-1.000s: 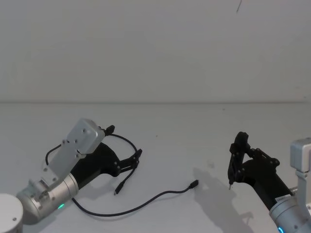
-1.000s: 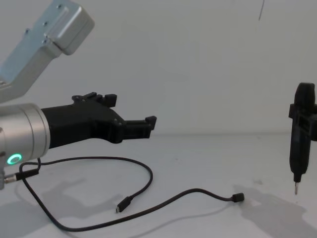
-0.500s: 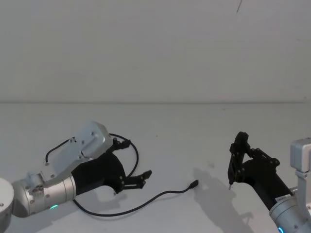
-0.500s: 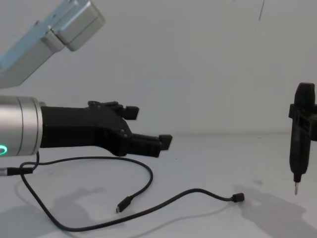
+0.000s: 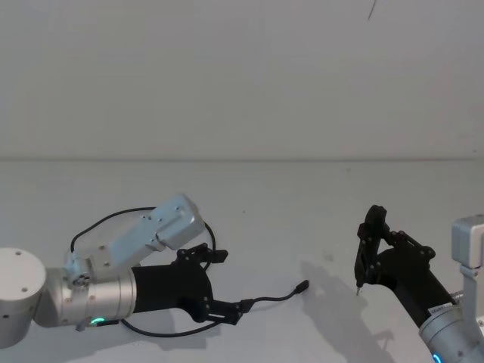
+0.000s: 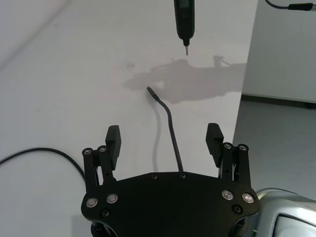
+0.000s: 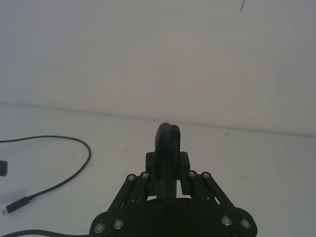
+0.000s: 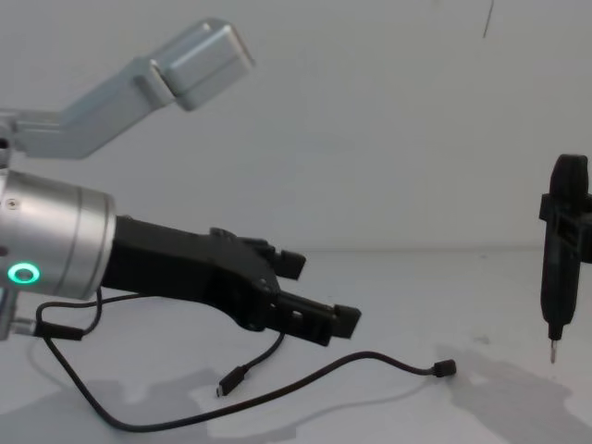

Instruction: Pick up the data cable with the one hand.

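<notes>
1. So, biggest thing first: the white tabletop (image 5: 287, 219) carries everything, with a plain pale wall behind it.
2. Next is the left arm, reaching in low from the robot's left on a thick silver wrist with a glowing green ring (image 8: 23, 273). The left end effector (image 8: 319, 291) hovers just above the tabletop, angled down and toward the middle. Its fingers are spread wide and aren't pinching anything.
3. Over on the robot's right, well apart from the left one, is the right end effector (image 5: 369, 257). Its fingers are pressed together on a slim black pen-shaped tool (image 8: 564, 245), which hangs upright with its metal tip down, a bit above the tabletop.
4. Then the data cable (image 8: 370, 356), lying loose on the tabletop. One loop curls behind the left wrist, and the rest sweeps forward under the left end effector and out toward the middle. In the left wrist view a run of it passes below the gap between the spread fingers and touches neither one.
5. Smallest bits are the cable ends. The far plug (image 8: 446, 368) lies between the two end effectors, near the tool's shadow. The near plug (image 8: 231, 381) lies on the tabletop below the left end effector.
</notes>
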